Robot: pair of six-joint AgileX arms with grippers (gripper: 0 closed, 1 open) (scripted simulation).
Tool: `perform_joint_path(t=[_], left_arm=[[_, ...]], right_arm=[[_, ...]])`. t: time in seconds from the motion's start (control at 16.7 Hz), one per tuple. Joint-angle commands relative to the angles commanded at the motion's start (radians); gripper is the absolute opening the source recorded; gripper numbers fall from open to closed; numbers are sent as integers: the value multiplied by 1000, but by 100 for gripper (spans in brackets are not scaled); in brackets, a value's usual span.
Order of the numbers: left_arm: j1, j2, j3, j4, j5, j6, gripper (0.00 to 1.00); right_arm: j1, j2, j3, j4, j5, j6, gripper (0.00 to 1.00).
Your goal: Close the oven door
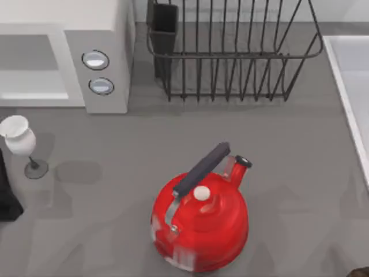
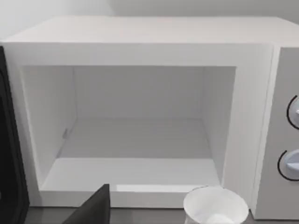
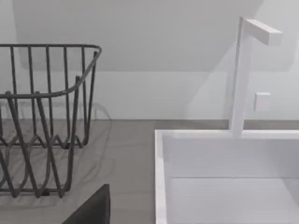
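At the bench's [image 1: 300, 173] back left corner stands one oven [image 1: 104, 63] with two dials, its cavity open; the oven door [image 2: 9, 154] shows as a dark edge beside it; I cannot tell either pincer's state; one red kettle [image 1: 202, 222] sits near the front edge; one wire rack [image 1: 230, 49] at the back; one white glass [image 1: 20, 138] by the left edge.

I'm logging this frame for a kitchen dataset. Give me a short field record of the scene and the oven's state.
oven: white box at the table's far left, cavity open and empty
oven door: dark panel edge swung out beside the cavity, not closed
dials: two round ones on the oven's front
wine glass: white, in front of the oven
kettle: red, near middle of table
dish rack: black wire, far side
sink: white basin, right side
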Motion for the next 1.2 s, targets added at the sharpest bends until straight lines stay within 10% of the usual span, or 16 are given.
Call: perform_joint_path(t=[0.84,1.2], left_arm=[[0,0,0,0,0,0,2],[0,0,0,0,0,0,0]], right_arm=[[0,0,0,0,0,0,100],[0,0,0,0,0,0,100]])
